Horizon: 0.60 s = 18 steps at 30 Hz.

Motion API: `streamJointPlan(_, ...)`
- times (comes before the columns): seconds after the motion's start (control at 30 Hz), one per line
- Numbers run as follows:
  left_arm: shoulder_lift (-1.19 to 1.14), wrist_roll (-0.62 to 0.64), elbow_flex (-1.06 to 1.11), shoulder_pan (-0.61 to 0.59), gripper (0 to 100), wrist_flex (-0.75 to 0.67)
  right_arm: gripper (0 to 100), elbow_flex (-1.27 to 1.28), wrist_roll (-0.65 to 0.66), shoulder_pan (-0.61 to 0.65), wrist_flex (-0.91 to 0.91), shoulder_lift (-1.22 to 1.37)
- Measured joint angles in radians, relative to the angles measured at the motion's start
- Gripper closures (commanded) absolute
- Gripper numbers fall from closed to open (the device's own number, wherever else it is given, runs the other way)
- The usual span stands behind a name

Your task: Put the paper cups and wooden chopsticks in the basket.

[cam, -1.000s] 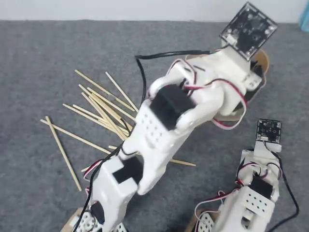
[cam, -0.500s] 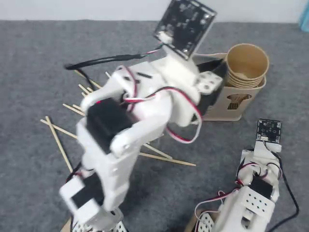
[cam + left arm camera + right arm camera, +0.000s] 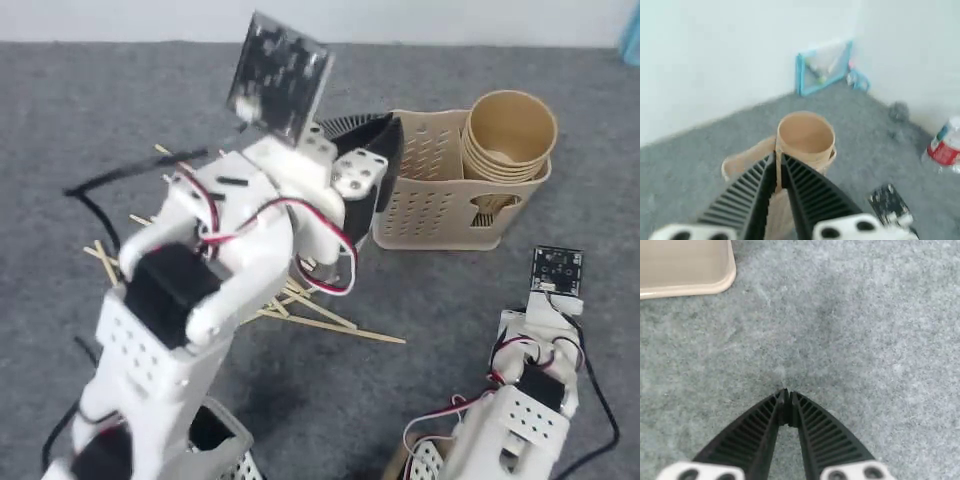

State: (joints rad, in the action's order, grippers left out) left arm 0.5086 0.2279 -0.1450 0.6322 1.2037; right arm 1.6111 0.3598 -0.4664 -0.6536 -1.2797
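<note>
The beige perforated basket stands on the grey carpet at the back right, with a stack of paper cups in its right end. The same cups and basket lie straight ahead in the left wrist view. My left gripper hangs raised just off the basket's left end, fingers shut with nothing seen between them. Wooden chopsticks lie scattered on the carpet, mostly hidden under the left arm. My right gripper is shut over bare carpet in front of the basket's corner.
The right arm sits folded at the front right, its base at the frame's lower edge. A plastic bottle and a blue-framed item stand far off by the wall. Bare carpet lies between the basket and the right arm.
The left arm has swung from over the basket back to the left, uncovering the basket and cups. The right arm has stayed still.
</note>
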Motion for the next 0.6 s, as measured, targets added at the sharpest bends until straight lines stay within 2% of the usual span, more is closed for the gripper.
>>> streamJointPlan(0.1, 0.100, 0.002, 0.212, 0.003, 99, -0.198, 99.0, 0.000, 0.000, 0.000, 0.000, 0.000)
streamJointPlan(0.23, 0.129, 0.002, 0.382, 0.000, 99, -0.448, 99.0, 0.000, 0.000, 0.000, 0.000, 0.000)
streamJointPlan(0.4, 0.074, 0.002, 0.476, 0.003, 99, -0.802, 99.0, 0.000, 0.000, 0.000, 0.000, 0.000)
streamJointPlan(0.6, -0.138, 0.002, 0.506, 0.012, 99, -1.191, 99.0, 0.000, 0.000, 0.000, 0.000, 0.000)
